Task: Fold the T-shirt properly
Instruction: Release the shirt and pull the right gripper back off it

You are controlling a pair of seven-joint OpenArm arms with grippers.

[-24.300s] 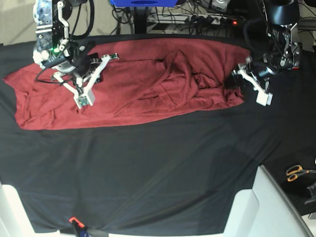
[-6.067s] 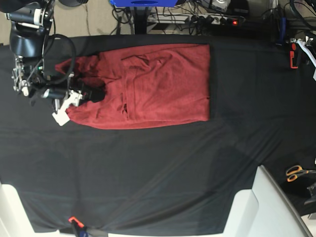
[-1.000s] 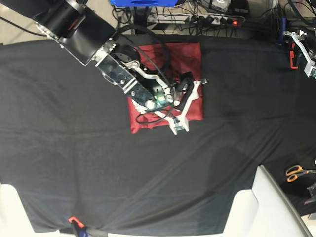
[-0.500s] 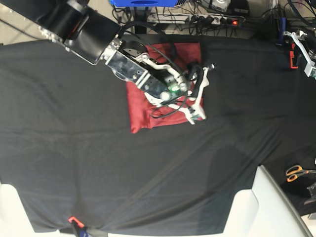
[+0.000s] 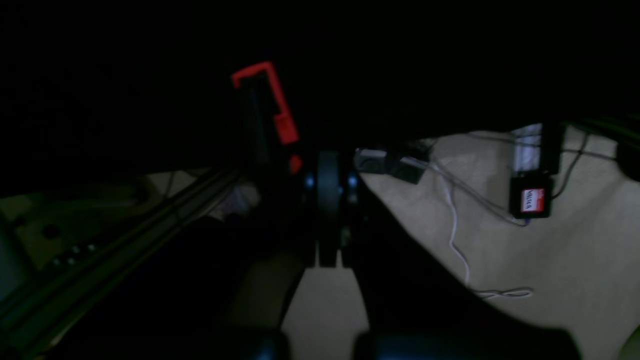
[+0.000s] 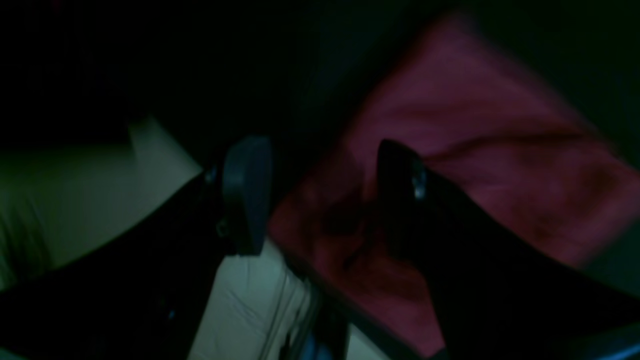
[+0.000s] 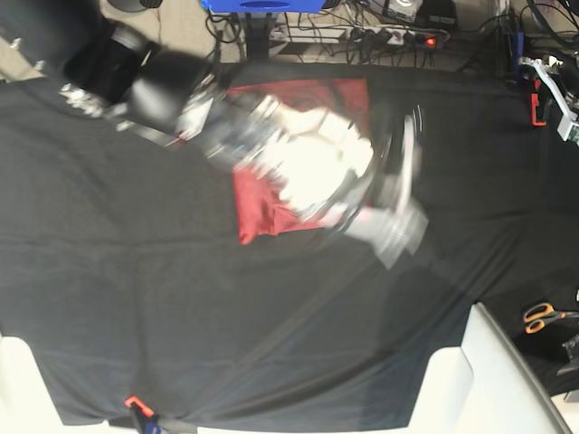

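The T-shirt (image 7: 262,206) lies as a compact maroon rectangle on the black table cloth (image 7: 271,344), toward the far middle of the table. The right arm reaches across it from the far left corner, so smeared with blur in the base view that its shape is hard to make out. The right gripper (image 6: 320,195) has its jaws parted over the red fabric with nothing between them. The left gripper (image 5: 327,210) sits off at the table's far right edge, well apart from the shirt, jaws pressed together and empty. A pair of orange-handled scissors (image 7: 545,316) rests near the right edge.
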